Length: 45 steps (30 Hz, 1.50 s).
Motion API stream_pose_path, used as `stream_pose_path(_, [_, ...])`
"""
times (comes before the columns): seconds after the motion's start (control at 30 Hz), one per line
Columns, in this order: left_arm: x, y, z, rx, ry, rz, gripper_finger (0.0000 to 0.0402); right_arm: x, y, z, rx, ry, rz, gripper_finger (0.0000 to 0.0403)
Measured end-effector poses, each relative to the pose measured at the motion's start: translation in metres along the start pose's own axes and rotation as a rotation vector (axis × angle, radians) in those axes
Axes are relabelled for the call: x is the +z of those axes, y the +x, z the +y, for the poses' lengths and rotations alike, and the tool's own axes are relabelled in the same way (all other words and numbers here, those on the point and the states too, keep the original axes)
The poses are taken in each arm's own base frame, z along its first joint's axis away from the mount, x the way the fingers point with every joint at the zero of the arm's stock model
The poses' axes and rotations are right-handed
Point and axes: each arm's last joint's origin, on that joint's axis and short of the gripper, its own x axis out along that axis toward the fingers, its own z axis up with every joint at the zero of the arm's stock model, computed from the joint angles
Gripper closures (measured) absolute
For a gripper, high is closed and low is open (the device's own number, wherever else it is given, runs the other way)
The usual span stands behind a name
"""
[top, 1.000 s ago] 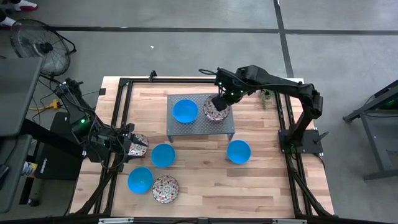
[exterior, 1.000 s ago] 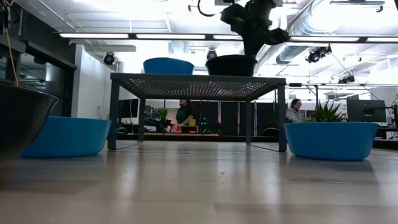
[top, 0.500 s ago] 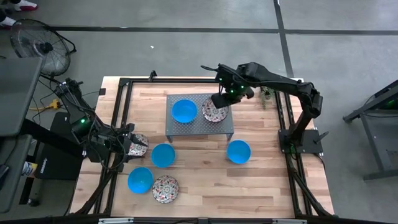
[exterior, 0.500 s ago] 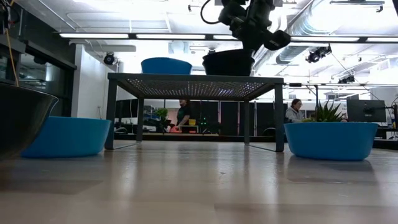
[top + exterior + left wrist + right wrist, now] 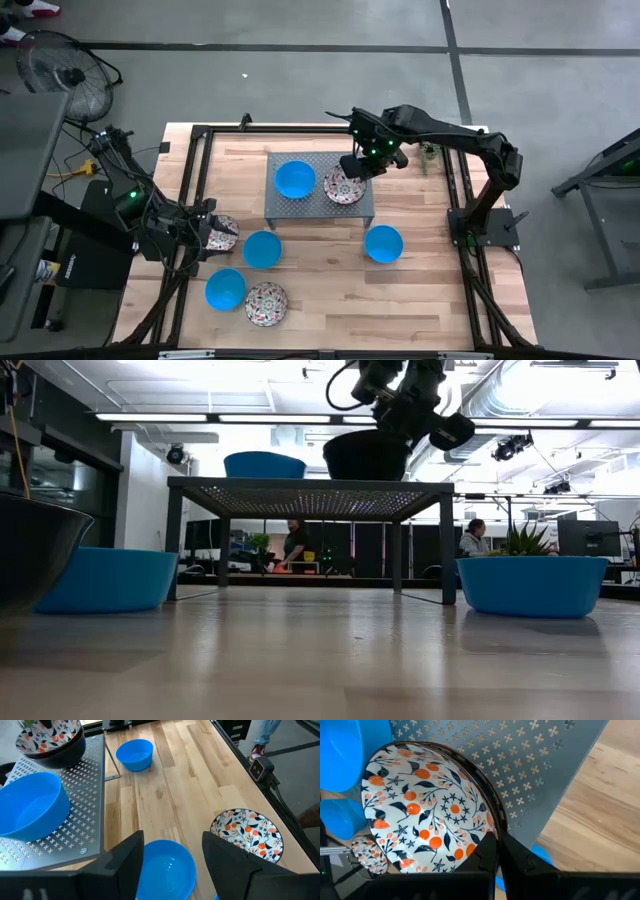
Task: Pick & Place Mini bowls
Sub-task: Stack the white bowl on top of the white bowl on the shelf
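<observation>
Right fingers pinched on floral bowl rim, tips hidden; left fingers part open, empty.

On the stand at upper centre: 1 blue bowl, 2 floral bowls stacked, the top one tilted. Below: 3 blue bowls, 2 floral bowls.

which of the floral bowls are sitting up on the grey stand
The floral bowl at the right gripper, which is shut on its rim, and the one under it, beside a blue bowl on the grey stand. The other floral bowls sit on the table.
</observation>
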Motion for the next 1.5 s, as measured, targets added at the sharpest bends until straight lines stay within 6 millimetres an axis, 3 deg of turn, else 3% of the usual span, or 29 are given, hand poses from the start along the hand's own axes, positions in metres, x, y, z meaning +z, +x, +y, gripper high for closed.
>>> stream_pose_path(0.37, [0.000,0.000,0.000,0.000,0.000,0.000,0.0205,0.012,0.000,0.001,0.010,0.033,-0.116,0.0399])
stream_pose_path(0.7, [0.000,0.000,0.000,0.000,0.000,0.000,0.0205,0.012,0.000,0.000,0.006,0.031,-0.118,0.0387])
stream_pose_path(1.5, [0.000,0.000,0.000,0.000,-0.004,-0.001,0.0205,0.013,0.001,0.003,0.061,0.002,-0.080,0.0293])
